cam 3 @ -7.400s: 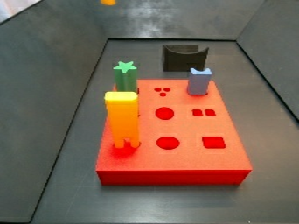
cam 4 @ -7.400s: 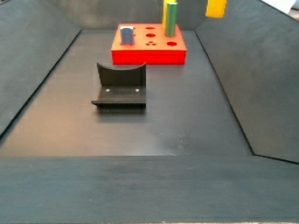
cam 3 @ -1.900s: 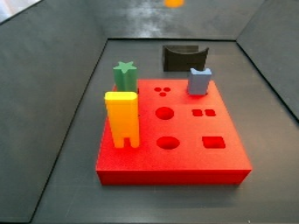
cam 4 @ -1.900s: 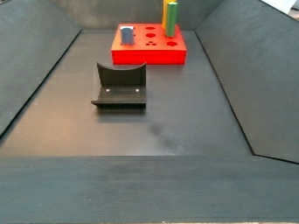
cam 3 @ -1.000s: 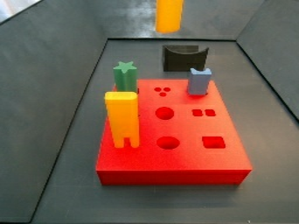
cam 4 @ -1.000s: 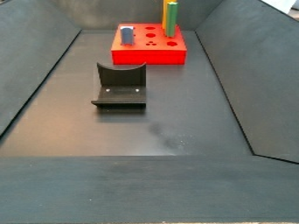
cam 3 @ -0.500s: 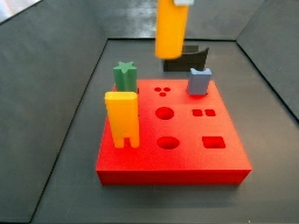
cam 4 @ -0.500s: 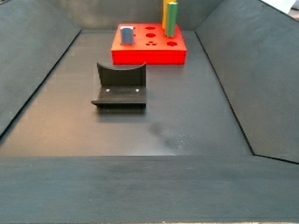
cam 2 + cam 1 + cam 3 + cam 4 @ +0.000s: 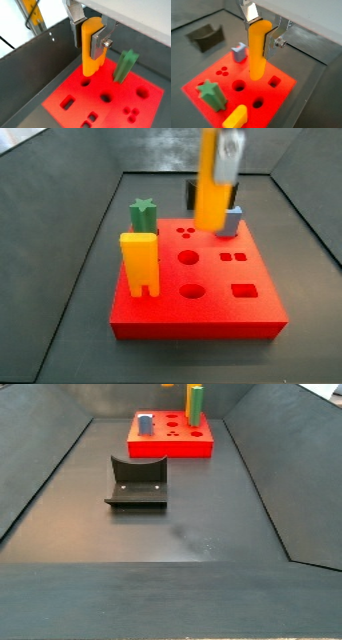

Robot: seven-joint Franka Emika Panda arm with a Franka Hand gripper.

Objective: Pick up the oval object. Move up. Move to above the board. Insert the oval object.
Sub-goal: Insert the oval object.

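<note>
The pincer (image 9: 260,31) was clamped on the upper part of the oval object (image 9: 258,52), its flat silver fingers (image 9: 250,12) pressed against opposite sides of the peg. The same grip showed in both wrist views, where the pincer (image 9: 91,33) held the oval object (image 9: 91,47) upright with its lower end hanging free. Directly beneath the pincer lay the board (image 9: 284,92), and the peg's lower end hovered over its holes without touching the surface as far as could be told. In a side view the pincer (image 9: 227,148) was blurred but held the oval object (image 9: 211,183) above the far part of the board (image 9: 201,318).

Below the pincer and off to one side, a green star peg (image 9: 211,95) stood in the board, with a yellow block (image 9: 235,118) near it. A small blue-grey piece (image 9: 240,51) stood on the board just beside the hanging peg. Farther from the pincer, off the board, the fixture (image 9: 206,36) sat on the dark worktop (image 9: 174,524).
</note>
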